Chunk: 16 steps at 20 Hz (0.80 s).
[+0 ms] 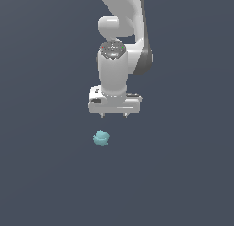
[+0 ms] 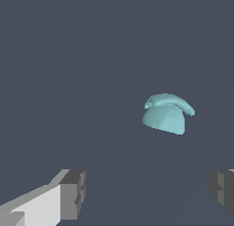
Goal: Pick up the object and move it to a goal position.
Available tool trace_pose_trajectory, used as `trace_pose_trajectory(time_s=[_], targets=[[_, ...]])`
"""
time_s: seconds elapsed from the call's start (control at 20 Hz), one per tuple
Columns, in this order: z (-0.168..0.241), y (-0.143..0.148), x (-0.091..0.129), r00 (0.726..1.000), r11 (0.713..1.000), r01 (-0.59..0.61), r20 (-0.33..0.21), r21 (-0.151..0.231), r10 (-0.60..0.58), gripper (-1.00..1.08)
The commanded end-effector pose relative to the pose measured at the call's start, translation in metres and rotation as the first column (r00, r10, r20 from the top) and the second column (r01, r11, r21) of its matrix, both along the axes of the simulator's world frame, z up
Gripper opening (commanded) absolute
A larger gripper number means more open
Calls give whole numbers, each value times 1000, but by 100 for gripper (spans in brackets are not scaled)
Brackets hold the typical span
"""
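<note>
The object (image 1: 101, 138) is a small lumpy teal blob lying on the dark grey floor, below my white gripper (image 1: 114, 115) and a little toward the exterior view's left of it. It also shows in the wrist view (image 2: 167, 114), apart from the fingers. The gripper hangs above the floor with its jaws spread wide and nothing between them. Both fingertips (image 2: 73, 193) show in the wrist view with a broad gap between them.
The plain dark grey floor (image 1: 183, 174) spreads all around. The white arm (image 1: 123, 28) rises behind the gripper. No goal marker shows in either view.
</note>
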<state>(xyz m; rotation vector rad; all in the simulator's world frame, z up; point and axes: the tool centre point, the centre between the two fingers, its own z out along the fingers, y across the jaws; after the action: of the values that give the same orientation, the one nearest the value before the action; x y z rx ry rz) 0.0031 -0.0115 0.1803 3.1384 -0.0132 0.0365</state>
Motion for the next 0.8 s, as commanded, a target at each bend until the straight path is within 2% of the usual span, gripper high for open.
trace_pose_trajectory(time_s=[0.0,0.45,0.75], targets=[[0,0,0,1000,1000,0,0,0,0,100],[21,17,7,1000,1000,-26,15,-1,26,100],[20,16,7,999,999,-35,14,-2,35,100]])
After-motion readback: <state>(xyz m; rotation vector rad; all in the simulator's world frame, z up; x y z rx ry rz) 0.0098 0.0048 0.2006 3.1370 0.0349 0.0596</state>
